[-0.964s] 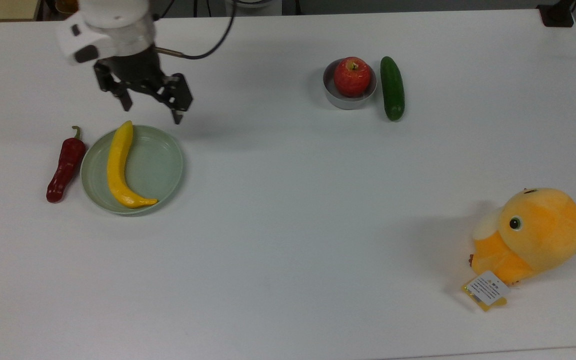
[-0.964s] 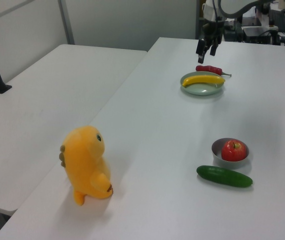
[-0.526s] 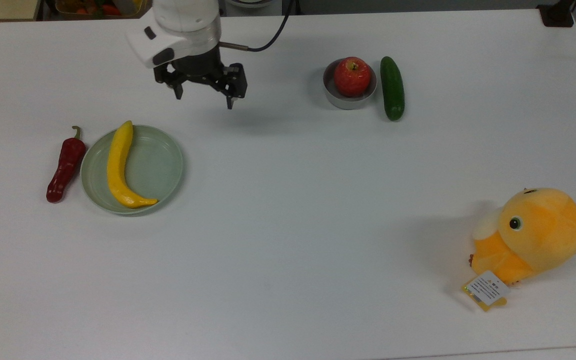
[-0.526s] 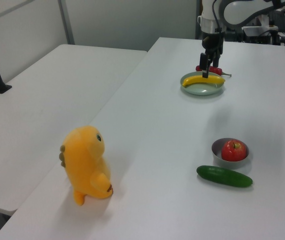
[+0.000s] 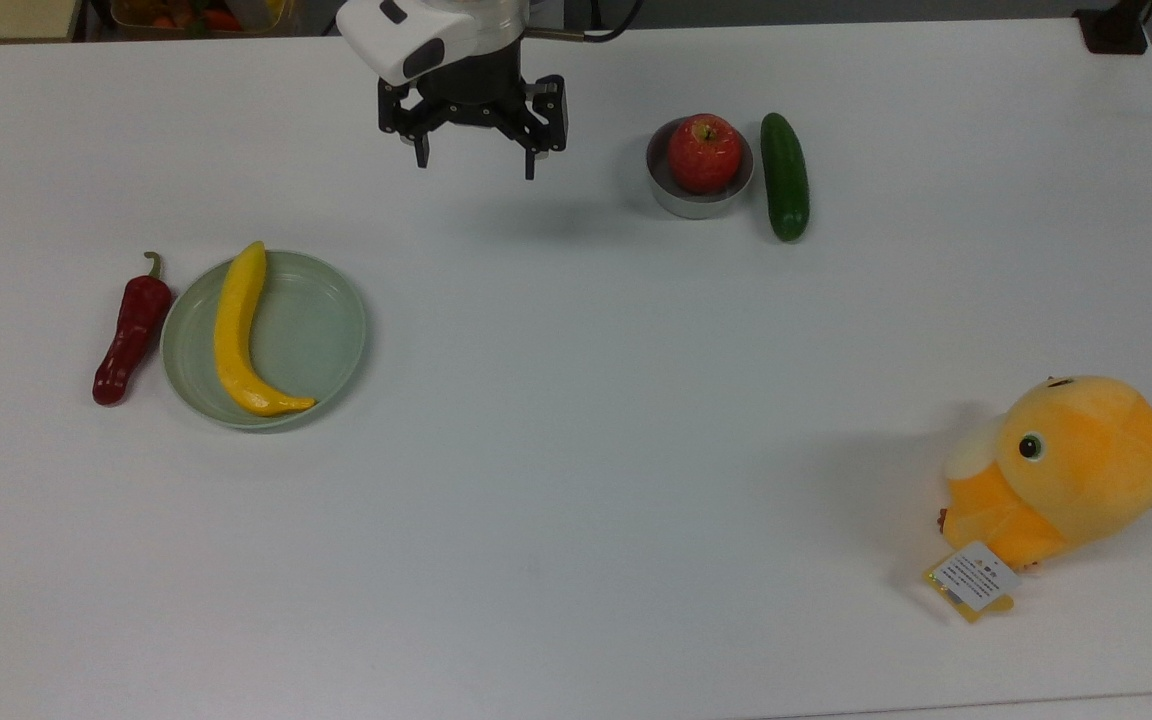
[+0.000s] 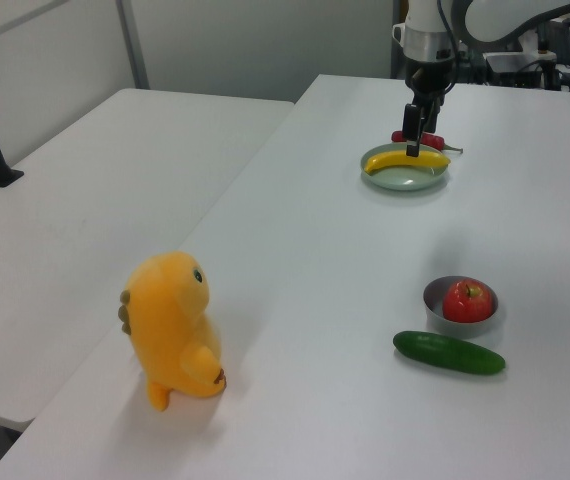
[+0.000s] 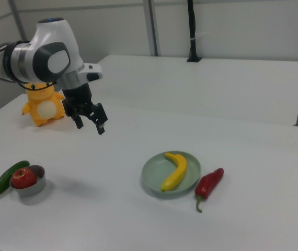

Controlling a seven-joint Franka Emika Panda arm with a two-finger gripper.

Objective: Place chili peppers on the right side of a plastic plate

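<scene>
The dark-red chili pepper with a curved green stem lies on the table against the rim of the sage-green plastic plate, on the top view's left. In the right view the chili pepper is to the right of the plate. A yellow banana lies in the plate. My gripper hangs open and empty above the table, well off to the top view's upper right of the plate. In the left view the gripper stands in front of the chili pepper and partly hides it.
A red apple sits in a small grey bowl, with a dark green cucumber beside it. An orange plush toy lies near the top view's lower right. A second table adjoins this one.
The gripper has moved from just above the plate's far rim to the top view's right, towards the bowl, staying open and empty. Chili, banana and plate have not moved.
</scene>
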